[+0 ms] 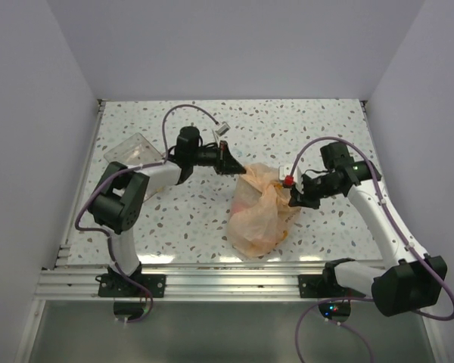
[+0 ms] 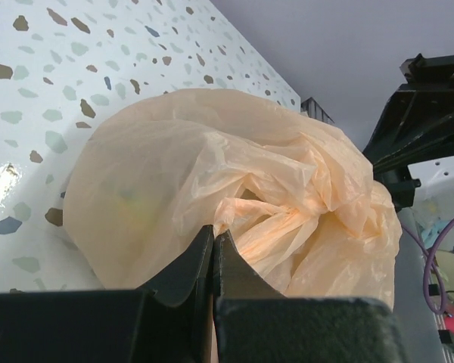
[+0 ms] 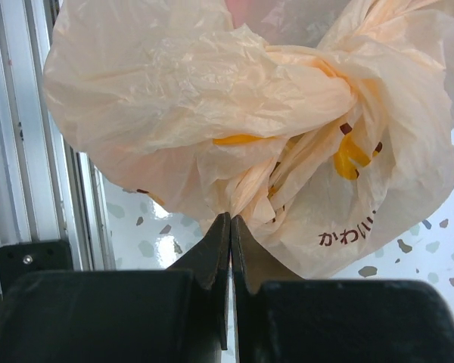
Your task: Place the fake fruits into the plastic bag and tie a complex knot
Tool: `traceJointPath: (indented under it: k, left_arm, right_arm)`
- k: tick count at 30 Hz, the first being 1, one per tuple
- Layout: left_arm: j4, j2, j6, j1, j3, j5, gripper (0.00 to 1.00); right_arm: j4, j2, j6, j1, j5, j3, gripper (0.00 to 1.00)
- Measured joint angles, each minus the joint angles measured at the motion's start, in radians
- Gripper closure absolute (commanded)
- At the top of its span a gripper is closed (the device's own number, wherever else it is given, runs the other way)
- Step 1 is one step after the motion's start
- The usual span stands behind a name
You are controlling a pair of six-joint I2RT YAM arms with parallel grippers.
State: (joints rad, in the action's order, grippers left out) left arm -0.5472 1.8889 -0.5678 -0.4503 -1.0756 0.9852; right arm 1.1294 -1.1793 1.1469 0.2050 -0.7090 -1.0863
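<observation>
Left gripper [image 2: 213,239]: jaws pressed together, a thin fold of peach film caught between the tips. Right gripper [image 3: 230,224]: likewise closed, pinching a twisted strand of the same film. Both hold the plastic bag [image 1: 259,212], which sits mid-table, slumped and gathered at its top. The left gripper is at its 11 o'clock and the right at its 2 o'clock. The fake fruits are not clearly visible, only faint colour through the film, so I judge them inside. A small red spot by the right gripper could be anything. The clear tray [image 1: 132,150] lies well off at 10 o'clock on the speckled table [image 1: 318,128]. Risks as I read them: the film is thin and slick, so a pull from either side could slide a strand out of the tips and undo the gather. Pulling too hard could tear it. Lifting unevenly could roll the load toward the mouth and spill fruit. The two strands could also twist together wrongly and leave a loose knot.
</observation>
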Motion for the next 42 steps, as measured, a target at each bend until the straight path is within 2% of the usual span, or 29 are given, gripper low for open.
traceJointPath:
  k: [5,14,23,27,30,31,33,34,36,41,42]
  left_arm:
    - [0.066,0.0,0.067,0.018,-0.014,0.001,1.0]
    - [0.209,-0.049,0.181,0.123,-0.063,0.027,1.0]
    - [0.34,-0.122,0.308,0.163,-0.063,0.053,1.0]
    - [0.305,-0.143,0.31,0.201,-0.035,0.047,1.0]
    - [0.266,-0.144,0.298,0.221,-0.017,0.037,1.0]
    - [0.242,-0.144,0.289,0.214,-0.01,0.037,1.0]
    - [0.2,-0.144,0.267,0.187,-0.002,0.038,1.0]
    - [0.172,-0.144,0.251,0.171,0.003,0.043,1.0]
    - [0.147,-0.144,0.237,0.141,0.007,0.049,1.0]
    - [0.119,-0.146,0.21,0.123,0.012,0.058,1.0]
    - [0.115,-0.148,0.208,0.124,0.014,0.058,1.0]
  right_arm:
    - [0.014,0.003,0.031,-0.027,0.01,0.004,1.0]
    - [0.026,0.004,0.113,-0.111,0.006,0.008,1.0]
    - [0.047,-0.031,0.187,-0.239,-0.056,-0.032,1.0]
    - [0.106,-0.065,0.198,-0.278,-0.06,-0.062,1.0]
    - [0.143,-0.081,0.164,-0.258,-0.062,-0.062,1.0]
    - [0.145,-0.088,0.144,-0.242,-0.065,-0.062,0.97]
    - [0.142,-0.101,0.091,-0.222,-0.071,-0.063,0.8]
    - [0.14,-0.107,0.057,-0.218,-0.073,-0.064,0.57]
    - [0.132,-0.114,-0.01,-0.225,-0.086,-0.064,0.42]
    - [0.126,-0.106,-0.165,-0.262,-0.142,-0.064,0.29]
    - [0.126,-0.103,-0.192,-0.267,-0.153,-0.063,0.28]
